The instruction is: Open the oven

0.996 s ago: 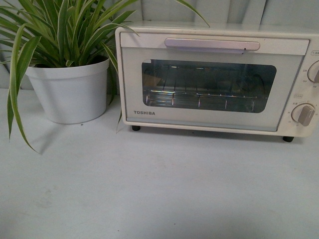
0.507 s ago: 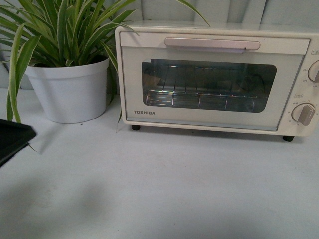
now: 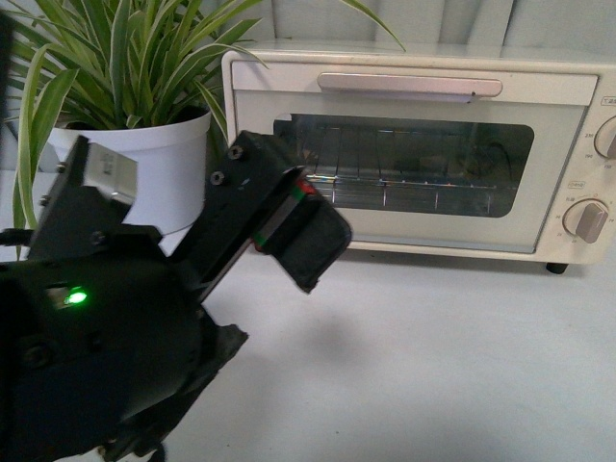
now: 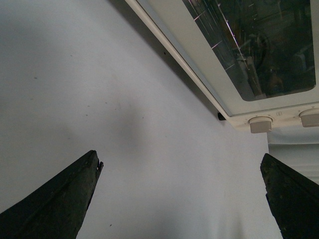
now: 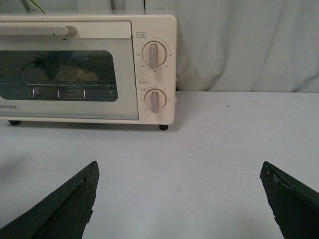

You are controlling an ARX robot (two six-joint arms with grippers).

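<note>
The boxy cream-white toaster oven (image 3: 423, 164) with a glass door sits at the back edge of the pale worktop (image 3: 443, 375), toward the right. Its door is shut. A white pot with a green leafy plant (image 3: 168, 164) stands just beside it, near the back left corner. The black left gripper (image 4: 180, 164) hangs in front of the oven, its fingers wide apart and holding nothing. The right gripper (image 5: 179, 169) is wide apart too.

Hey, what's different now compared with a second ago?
The left arm has swung in from the left and now covers the lower left corner of the oven and part of the pot. Its tool is open, holding nothing. The door stays shut, handle untouched, plant unmoved.
</note>
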